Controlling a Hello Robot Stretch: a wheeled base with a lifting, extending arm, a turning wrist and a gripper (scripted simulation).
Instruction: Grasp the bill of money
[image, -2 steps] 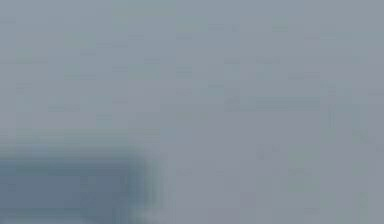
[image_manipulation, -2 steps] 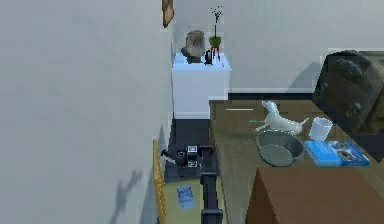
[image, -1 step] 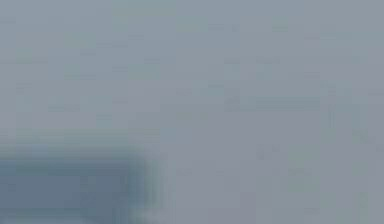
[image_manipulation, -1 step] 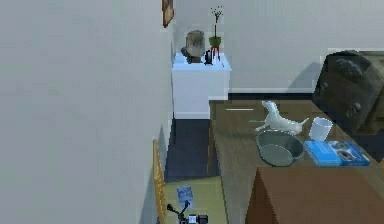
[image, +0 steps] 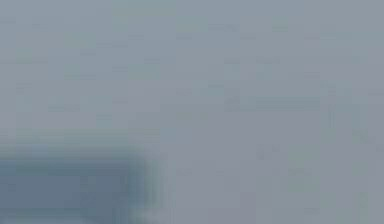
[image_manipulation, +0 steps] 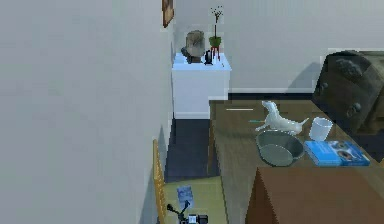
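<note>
At the arm side view's bottom edge, the hand's (image_manipulation: 178, 211) dark body showed low over a yellow wooden chair seat (image_manipulation: 207, 188). Whether its fingers were apart or together, and whether it held anything, could not be told. Just beyond it on the seat lay a small flat bluish slip (image_manipulation: 185, 194); it could not be told whether this was the bill.

To the right stood a brown table (image_manipulation: 235, 135) carrying a white dog figurine (image_manipulation: 278, 118), a metal bowl (image_manipulation: 280, 150), a white mug (image_manipulation: 320, 128) and a blue book (image_manipulation: 336, 152), with a dark padded seat behind it at the far right. Farther off, a white cabinet (image_manipulation: 200, 90) bore a bust (image_manipulation: 193, 43) and a potted plant (image_manipulation: 215, 30), with a framed picture (image_manipulation: 167, 12) on the wall above. The forward view faced a plain grey wall (image: 220, 90).
</note>
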